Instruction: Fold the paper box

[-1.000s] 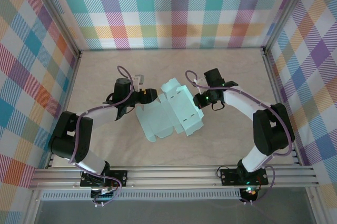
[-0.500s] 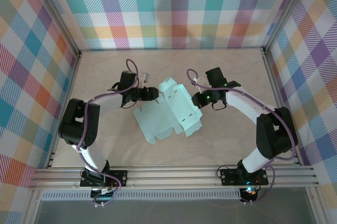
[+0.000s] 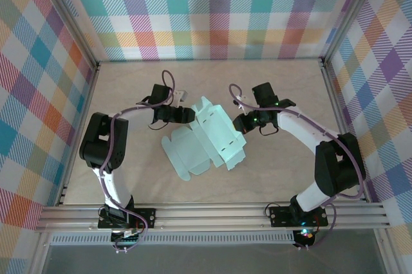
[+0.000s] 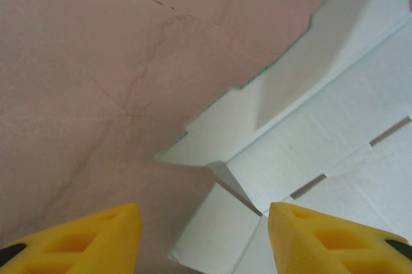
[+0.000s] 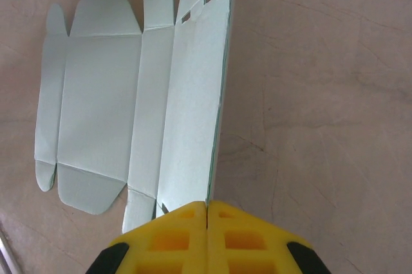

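Top external: the paper box point(image 3: 209, 139) lies mid-way across the table point(image 3: 125, 174), a part-folded blank between the arms. Expect light, thin, springy card that slides and creases easily. The right gripper point(image 3: 244, 121) looks pinched onto its right edge; the left gripper point(image 3: 187, 114) stands apart at the far-left flap. You should grip panel edges beside creases, not flap tips.

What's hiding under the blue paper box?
The paper box rests on the pale tabletop, which shows all around its edges. The patch of table right beneath the card is covered, so I cannot tell if anything else lies under there.
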Tool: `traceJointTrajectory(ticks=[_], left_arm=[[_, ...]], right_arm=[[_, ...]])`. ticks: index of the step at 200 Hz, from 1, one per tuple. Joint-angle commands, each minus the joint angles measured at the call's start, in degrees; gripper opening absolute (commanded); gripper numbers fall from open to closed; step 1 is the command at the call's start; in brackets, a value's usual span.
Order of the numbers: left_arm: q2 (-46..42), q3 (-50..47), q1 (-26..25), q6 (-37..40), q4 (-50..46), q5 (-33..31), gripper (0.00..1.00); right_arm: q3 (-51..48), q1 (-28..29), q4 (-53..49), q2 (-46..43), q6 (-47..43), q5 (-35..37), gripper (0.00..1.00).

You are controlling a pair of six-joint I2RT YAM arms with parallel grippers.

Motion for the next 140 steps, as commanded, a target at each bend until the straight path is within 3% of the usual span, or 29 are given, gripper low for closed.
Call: traceJointTrajectory(ticks=[1,71,110,140], left_arm=[[1.8,2.5,0.6,1.8,-2.5,1.2,0.53],[3.6,3.2,0.5,0.1,-2.7,6.2,0.48],[2.7,2.2,0.4,-0.3,-1.3,7.9,0.33],[1.4,0.5,0.3,0.2,0.2,8.0,0.27]], right_arm=[[0.6,0.3,-1.6,-1.9,-1.6,-2.9,0.00],[1.0,-0.1,-1.2,-1.7,0.0,-0.9,0.00],[1.1,-0.6,-0.5,-1.4,1.2,-0.6,0.00],[0.9,-0.9,-0.2,-1.6,1.4,-0.9,0.00]])
